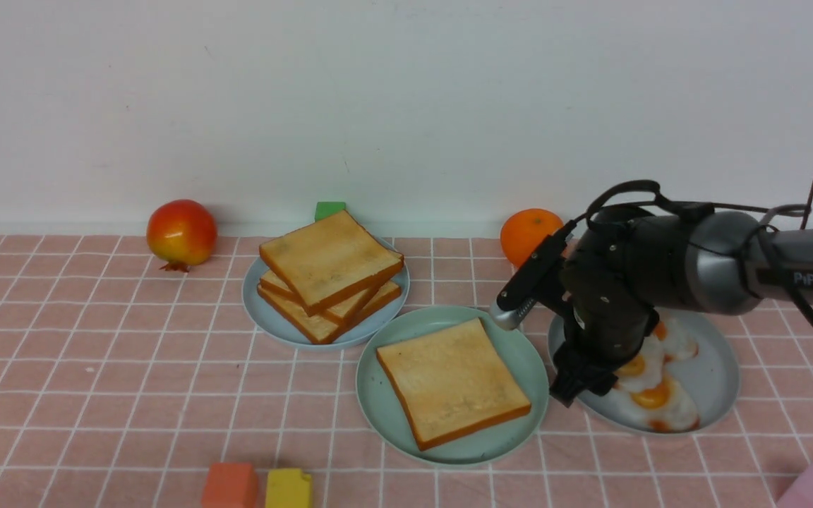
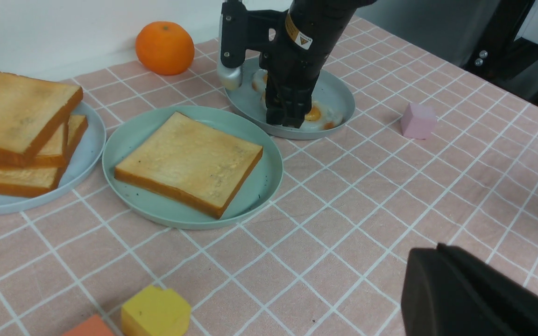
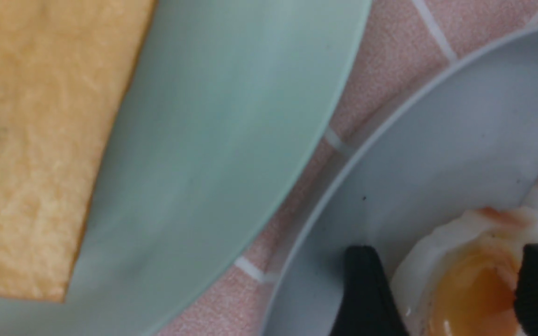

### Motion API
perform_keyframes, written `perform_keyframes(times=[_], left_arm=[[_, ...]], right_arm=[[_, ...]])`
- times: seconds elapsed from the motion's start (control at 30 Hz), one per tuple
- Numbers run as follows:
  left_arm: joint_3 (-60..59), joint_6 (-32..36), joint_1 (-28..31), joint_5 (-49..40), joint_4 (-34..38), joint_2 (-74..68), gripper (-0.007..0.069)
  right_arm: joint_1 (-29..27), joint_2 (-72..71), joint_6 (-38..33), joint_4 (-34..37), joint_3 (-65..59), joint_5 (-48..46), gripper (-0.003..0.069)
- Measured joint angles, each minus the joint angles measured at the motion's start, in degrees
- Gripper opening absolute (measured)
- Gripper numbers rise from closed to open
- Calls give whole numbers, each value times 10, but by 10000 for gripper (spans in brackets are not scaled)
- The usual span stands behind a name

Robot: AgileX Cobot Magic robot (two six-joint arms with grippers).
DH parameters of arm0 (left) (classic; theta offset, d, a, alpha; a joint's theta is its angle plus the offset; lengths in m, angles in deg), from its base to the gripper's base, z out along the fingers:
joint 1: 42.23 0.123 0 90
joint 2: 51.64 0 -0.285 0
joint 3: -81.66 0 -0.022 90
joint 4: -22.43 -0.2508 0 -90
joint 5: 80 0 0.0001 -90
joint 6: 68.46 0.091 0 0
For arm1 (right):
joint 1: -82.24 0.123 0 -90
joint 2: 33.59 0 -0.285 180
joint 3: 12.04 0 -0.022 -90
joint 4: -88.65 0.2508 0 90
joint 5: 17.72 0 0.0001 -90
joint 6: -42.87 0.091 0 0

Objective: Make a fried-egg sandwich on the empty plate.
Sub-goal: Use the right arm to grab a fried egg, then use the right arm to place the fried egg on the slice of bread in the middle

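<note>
The white, orange-yolked toy fried egg (image 3: pixel 472 280) looked light, thin and floppy, probably slick too. I'd have pinched it across the raised yolk, where there was some thickness to bite on. It lay among other eggs on a pale grey-blue oval plate (image 1: pixel 720 353), just right of the round mint-green plastic plate (image 1: pixel 519 367). That plate carried one thick golden toy toast slice (image 1: pixel 452 381). The right gripper (image 1: pixel 577 386) pointed steeply down, its arm reaching in from the right of the mint-green plate. Its black fingers stood wide apart either side of the yolk, clasping nothing yet. The left gripper (image 2: pixel 432 266) hung closed on the robot's side of that plate, well apart, with nothing seen in it.
</note>
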Motion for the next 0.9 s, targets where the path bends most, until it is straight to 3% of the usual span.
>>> perform_keyframes(times=[0.13,0.17,0.27,0.33,0.57,0.73,0.9], left_arm=[[0,0,0,1,1,0,12],[0,0,0,2,1,0,12],[0,0,0,2,1,0,12],[0,0,0,2,1,0,12],[0,0,0,2,1,0,12],[0,0,0,2,1,0,12],[0,0,0,2,1,0,12]], right_arm=[[1,2,-1,-4,1,-1,356],[1,2,-1,-8,2,-4,276],[5,2,-2,-7,2,-16,127],[9,0,-2,-10,-1,-25,66],[42,-56,4,-25,-2,-65,71],[82,-127,48,-28,-2,-103,70],[172,-160,88,4,-2,-69,70]])
